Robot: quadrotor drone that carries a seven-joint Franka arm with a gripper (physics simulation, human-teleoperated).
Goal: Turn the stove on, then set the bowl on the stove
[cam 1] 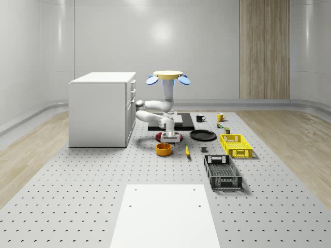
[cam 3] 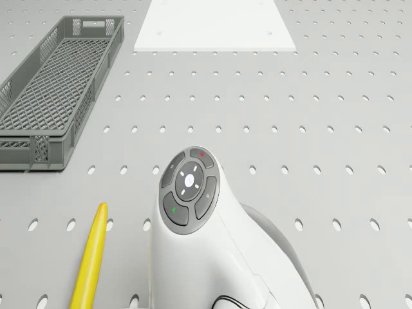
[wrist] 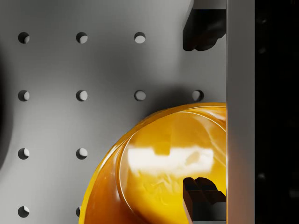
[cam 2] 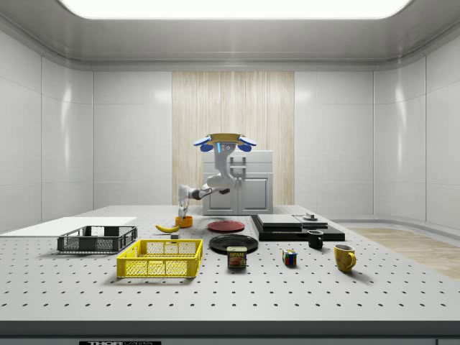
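The orange bowl (cam 1: 163, 150) (cam 2: 185, 221) (wrist: 159, 172) stands on the perforated table in front of the black stove (cam 1: 170, 122) (cam 2: 295, 226). My drone (cam 1: 166, 77) (cam 2: 223, 142) hovers in front of the stove, about over the red plate, with the arm bent down and forward. The gripper (cam 1: 170, 138) (cam 2: 184, 209) (wrist: 204, 112) hangs just above the bowl and is open. In the wrist view one fingertip (wrist: 203, 30) is outside the bowl's rim and the other fingertip (wrist: 203, 198) is over its inside, so the rim lies between them.
A red plate (cam 1: 159, 136) (cam 2: 226, 226) and a black plate (cam 1: 202, 135) lie between bowl and stove. A banana (cam 1: 187, 150) (cam 3: 90, 257) lies beside the bowl. The yellow basket (cam 1: 236, 145), grey crate (cam 1: 222, 172) (cam 3: 55, 90), white board (cam 1: 164, 214) and white cabinet (cam 1: 102, 108) stand around.
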